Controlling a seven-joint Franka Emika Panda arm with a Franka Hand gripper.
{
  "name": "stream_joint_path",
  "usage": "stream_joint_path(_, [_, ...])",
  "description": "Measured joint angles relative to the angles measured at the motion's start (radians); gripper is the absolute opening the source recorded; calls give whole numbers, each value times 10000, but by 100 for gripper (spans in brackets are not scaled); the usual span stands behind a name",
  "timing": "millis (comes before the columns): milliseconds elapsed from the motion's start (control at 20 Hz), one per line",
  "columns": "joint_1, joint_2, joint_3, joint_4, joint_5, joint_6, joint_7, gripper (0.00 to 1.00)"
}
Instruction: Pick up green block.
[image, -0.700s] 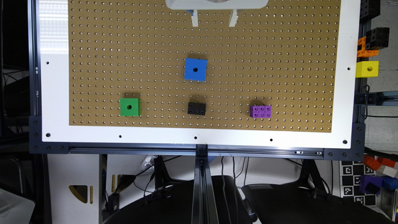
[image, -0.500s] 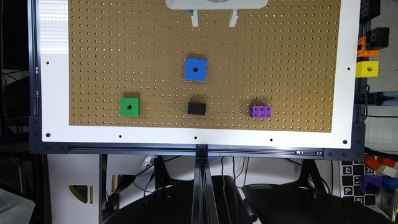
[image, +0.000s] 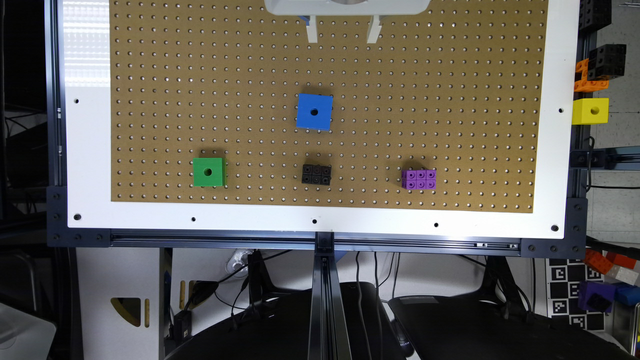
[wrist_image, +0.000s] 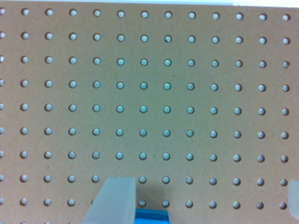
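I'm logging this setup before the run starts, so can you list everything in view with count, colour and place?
Green cube with a centre hole: one, pegboard, toward the exterior view's left.
Blue cube with a centre hole: one, mid-board.
Small black studded brick: one, below the blue cube in the exterior view.
Small purple studded brick: one, toward the exterior view's right.
Brown perforated pegboard: one, white-framed.
Yellow holed cube: one, off the board, right edge.
Gripper: one, white, open, top of the exterior view.

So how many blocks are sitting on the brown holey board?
4. A bright green cube toward the exterior view's left, a blue cube in the middle, a small black studded brick below it, and a small purple studded brick toward the right.
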Motion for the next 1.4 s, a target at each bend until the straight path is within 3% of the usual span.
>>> stream_joint_path(400, [-540,0,-7,25,-65,22,-261,100])
stream_joint_path(550, [-999,3,-14,81,-70,33,-695,100])
stream_joint_path(750, [-1944,158,-25,350,-74,38,-1615,100])
stream_joint_path(850, [-2542,581,-27,829,-74,41,-2207,100])
stream_joint_path(900, [-2627,692,-27,939,-74,41,-2292,100])
stream_joint_path(950, [-2840,1145,-27,1376,-74,41,-2502,100])
stream_joint_path(1100, [-3071,1965,-31,2179,-145,44,-2662,100])
stream_joint_path(1150, [-3241,2384,-33,2608,-209,42,-2772,100])
stream_joint_path(1300, [-3484,3019,-35,3228,-224,38,-3009,100])
stream_joint_path(1400, [-3600,3244,-36,3474,-235,33,-3109,100])
